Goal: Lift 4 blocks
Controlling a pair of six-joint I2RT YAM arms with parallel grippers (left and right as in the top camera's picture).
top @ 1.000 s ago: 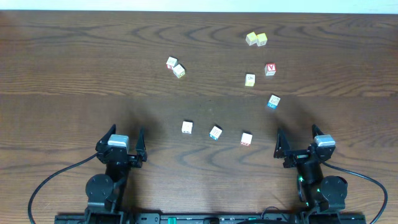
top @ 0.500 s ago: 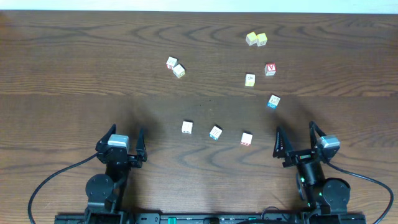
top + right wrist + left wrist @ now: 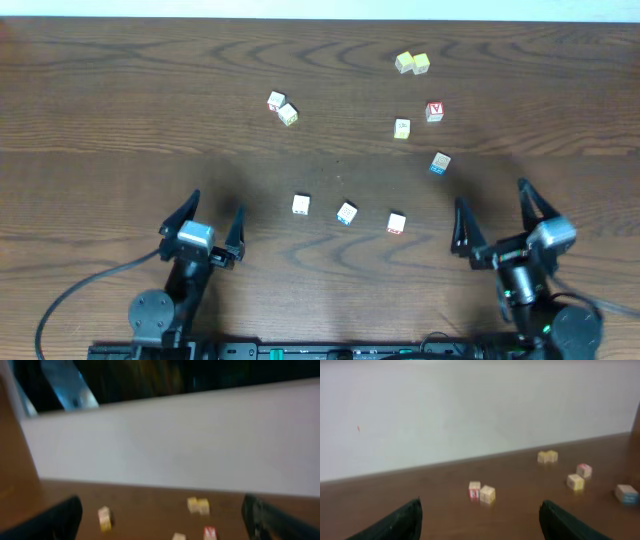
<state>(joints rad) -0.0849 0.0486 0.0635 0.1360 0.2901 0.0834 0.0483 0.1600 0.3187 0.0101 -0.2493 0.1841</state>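
Over the last second both arms had tipped forward from rest, the left end effector (image 3: 218, 204) and right end effector (image 3: 491, 196) spread wide and empty, while the 10 blocks (image 3: 346, 213) lay unmoved on the bench (image 3: 110, 110) ahead, so no lift had begun.

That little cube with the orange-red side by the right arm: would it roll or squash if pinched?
The orange-sided cube looks rigid and flat-faced, so it probably sits flat rather than rolls. It seems small and light, so a nudge might slide or spin it on the smooth table.
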